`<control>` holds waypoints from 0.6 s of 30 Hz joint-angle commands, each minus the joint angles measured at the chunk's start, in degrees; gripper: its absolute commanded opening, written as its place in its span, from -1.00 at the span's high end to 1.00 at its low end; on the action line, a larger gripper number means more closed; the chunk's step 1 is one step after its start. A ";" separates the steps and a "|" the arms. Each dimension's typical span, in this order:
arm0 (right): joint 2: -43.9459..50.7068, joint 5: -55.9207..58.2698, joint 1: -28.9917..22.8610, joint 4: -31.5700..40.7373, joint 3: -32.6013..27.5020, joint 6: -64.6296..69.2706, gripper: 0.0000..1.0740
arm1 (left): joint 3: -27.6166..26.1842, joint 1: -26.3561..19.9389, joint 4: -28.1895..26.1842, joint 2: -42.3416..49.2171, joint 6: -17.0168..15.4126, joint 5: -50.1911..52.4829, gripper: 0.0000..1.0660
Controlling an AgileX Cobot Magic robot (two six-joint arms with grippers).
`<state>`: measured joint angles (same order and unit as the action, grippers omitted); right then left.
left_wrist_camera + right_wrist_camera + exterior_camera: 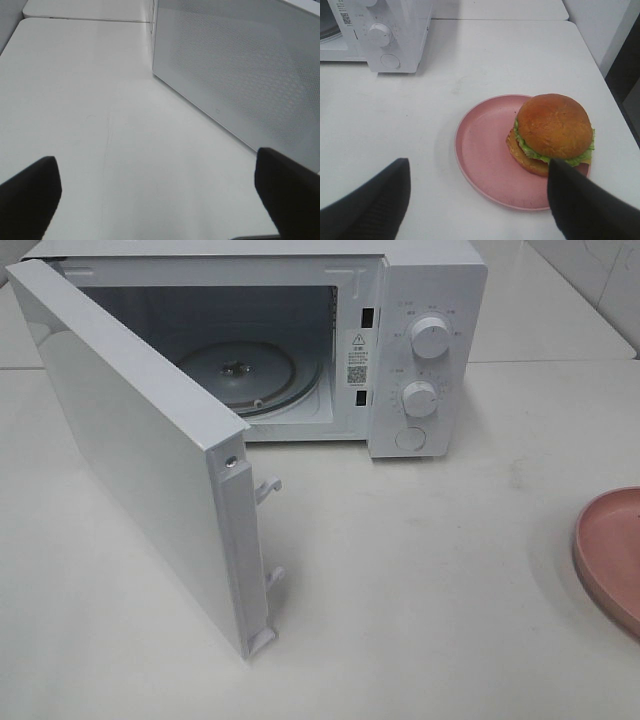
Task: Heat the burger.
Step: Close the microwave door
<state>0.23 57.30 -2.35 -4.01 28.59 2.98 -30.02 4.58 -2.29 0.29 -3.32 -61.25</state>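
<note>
My right claw (475, 200) hangs spread wide and empty above the table, and the burger (551, 132) sits just ahead of it, pulled toward my right-hand finger (585, 205), on the far side of the pink plate (480, 160). It sits off-centre, near the plate's rim, so the plate is bare on the side toward my other finger. My left claw (155, 200) is spread fully too, holding nothing, low over bare table (75, 100) with the perforated face of the microwave door (240, 75) ahead and to one side of it.

The microwave (425, 350) stands well ahead of my right claw, door swung wide, its glass turntable (240, 375) bare. So the oven is ready, I judge, and the pick-up has not begun.

What worries me: the burger is tall, stacked and glossy. If I close across the dome only, the bun top may slide off the lettuce and filling. If I come down as I am, one finger lands on it instead of beside it. Squeezing hard would crush the layers, and a low approach could catch the plate rim and tip or drag the plate. The open door juts out toward me, and a careless carry could knock it.
</note>
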 commanded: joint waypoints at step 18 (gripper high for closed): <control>1.66 -0.23 0.40 -0.06 -0.06 -0.63 -0.37 | 0.17 -0.17 0.29 0.23 0.00 0.00 -0.86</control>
<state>0.23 57.30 -2.35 -4.01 28.59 2.98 -30.02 4.58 -1.55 0.29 -3.38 -61.25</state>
